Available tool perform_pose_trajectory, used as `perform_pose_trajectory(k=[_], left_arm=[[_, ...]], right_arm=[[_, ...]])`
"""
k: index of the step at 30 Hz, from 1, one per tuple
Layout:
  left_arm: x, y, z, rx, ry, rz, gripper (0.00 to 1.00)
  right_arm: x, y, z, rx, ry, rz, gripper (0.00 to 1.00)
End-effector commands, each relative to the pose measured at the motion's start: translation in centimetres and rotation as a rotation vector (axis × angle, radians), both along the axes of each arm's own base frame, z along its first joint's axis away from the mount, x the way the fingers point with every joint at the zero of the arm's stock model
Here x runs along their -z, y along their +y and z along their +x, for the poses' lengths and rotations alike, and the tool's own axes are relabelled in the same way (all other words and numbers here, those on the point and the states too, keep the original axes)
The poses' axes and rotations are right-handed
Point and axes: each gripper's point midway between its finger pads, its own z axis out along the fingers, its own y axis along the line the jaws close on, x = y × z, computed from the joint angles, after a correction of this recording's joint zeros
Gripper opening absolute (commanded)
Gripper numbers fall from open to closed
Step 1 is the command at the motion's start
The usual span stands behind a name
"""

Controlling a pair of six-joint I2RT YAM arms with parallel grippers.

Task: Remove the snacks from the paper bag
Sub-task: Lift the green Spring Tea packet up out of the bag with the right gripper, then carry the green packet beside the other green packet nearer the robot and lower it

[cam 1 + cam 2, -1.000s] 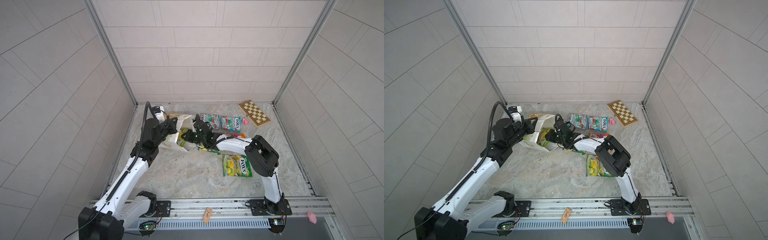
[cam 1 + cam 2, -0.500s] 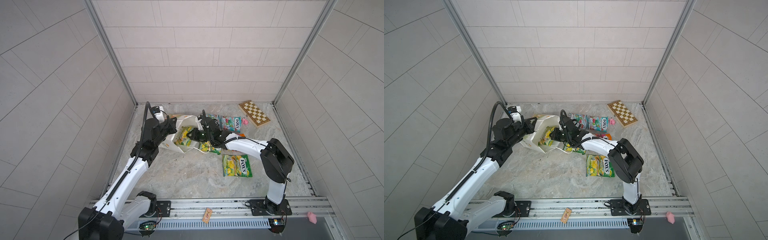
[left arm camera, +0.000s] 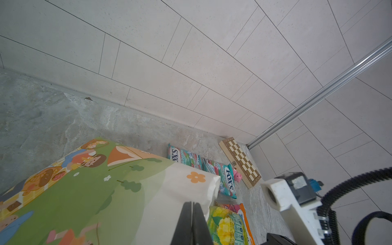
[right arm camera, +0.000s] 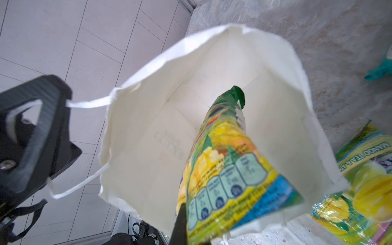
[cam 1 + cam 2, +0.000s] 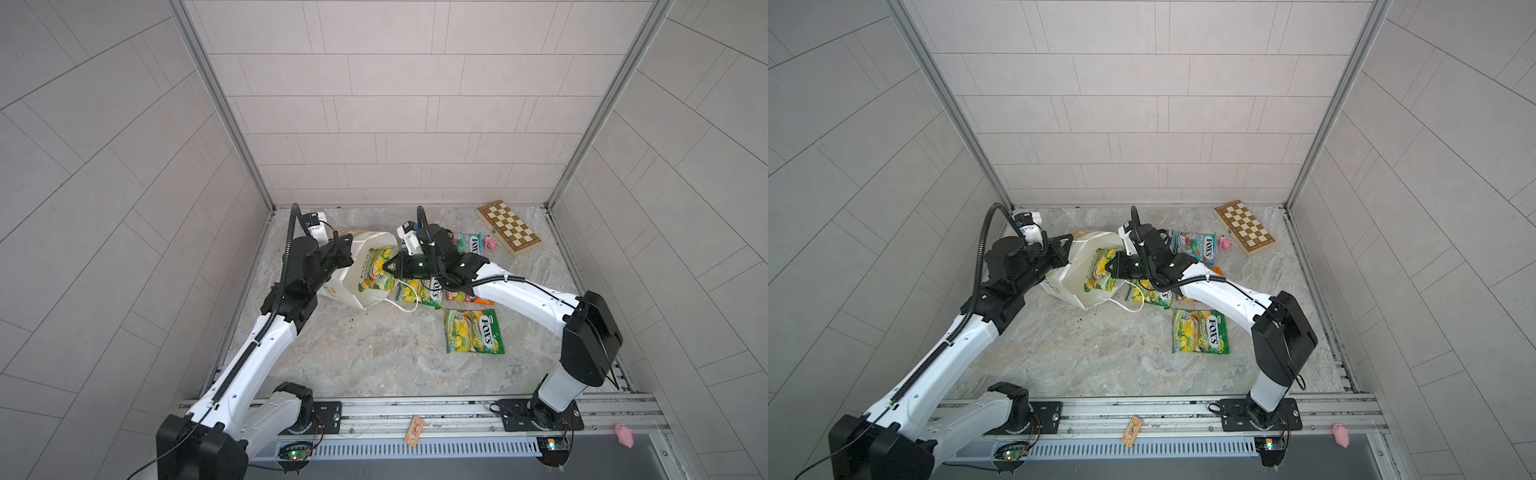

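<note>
The right gripper (image 5: 388, 269) pinches a green-yellow packet (image 5: 376, 272) partly inside the paper bag (image 5: 353, 286), whose mouth tips toward three o'clock, while the left gripper (image 3: 192, 206) clamps the handle on its nine o'clock side.

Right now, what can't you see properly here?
- Orange-pink packet: both top views, mostly under the right arm.
- Bag floor: right wrist view, partly behind the held green-yellow packet.
- Right tool tips: same view, under that packet, cut by the edge.
- Rail card: both top views, too small to read.

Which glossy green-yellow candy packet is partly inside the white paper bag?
The packet pinched by the right gripper; the other two packets lie outside on the table.
</note>
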Motion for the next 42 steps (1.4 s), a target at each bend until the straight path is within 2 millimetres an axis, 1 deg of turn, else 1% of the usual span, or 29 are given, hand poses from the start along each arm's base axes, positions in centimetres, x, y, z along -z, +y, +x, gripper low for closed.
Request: perform_pose_trajectory(k=[1,9,13,20,23,25,28,30,33,37,42], left_arm=[[-1.5,0.4,0.0,-0.010,-0.033,0.006,0.00],[-1.6,0.5,-0.1,-0.013,-0.037,0.011,0.00],[-1.6,0.5,-0.1,-0.016,-0.037,0.013,0.00],[-1.8,0.5,-0.2,-0.013,-0.042,0.013,0.00],[-1.8,0.5,-0.2,-0.014,-0.042,0.013,0.00],[-1.8,0.6,-0.2,-0.014,-0.043,0.014,0.00],[-2.0,0.6,-0.3,-0.015,-0.046,0.014,0.00],[-2.0,0.6,-0.3,-0.017,-0.046,0.014,0.00],[-2.1,0.5,-0.3,-0.013,-0.047,0.011,0.00],[-2.1,0.5,-0.4,-0.011,-0.047,0.011,0.00],[-2.1,0.5,-0.4,-0.011,-0.050,0.011,0.00]], right_arm=[[-4.0,-1.1,-1.4,-0.043,-0.094,0.014,0.00],[-6.1,-4.6,-3.8,-0.043,-0.158,-0.013,0.00],[-6.1,-6.9,-4.7,-0.024,-0.159,-0.048,0.00],[-5.0,-11.9,-5.9,0.050,-0.145,-0.123,0.00],[-3.9,-14.1,-6.6,0.082,-0.134,-0.195,0.00],[-2.8,-15.9,-7.0,0.115,-0.122,-0.255,0.00],[-1.7,-17.8,-7.8,0.146,-0.107,-0.305,0.00],[-0.9,-18.4,-8.2,0.145,-0.091,-0.318,0.00],[0.6,-18.4,-9.1,0.113,-0.058,-0.327,0.00],[2.7,-17.2,-9.9,0.047,0.003,-0.289,0.00],[4.4,-15.1,-10.2,-0.004,0.054,-0.187,0.00]])
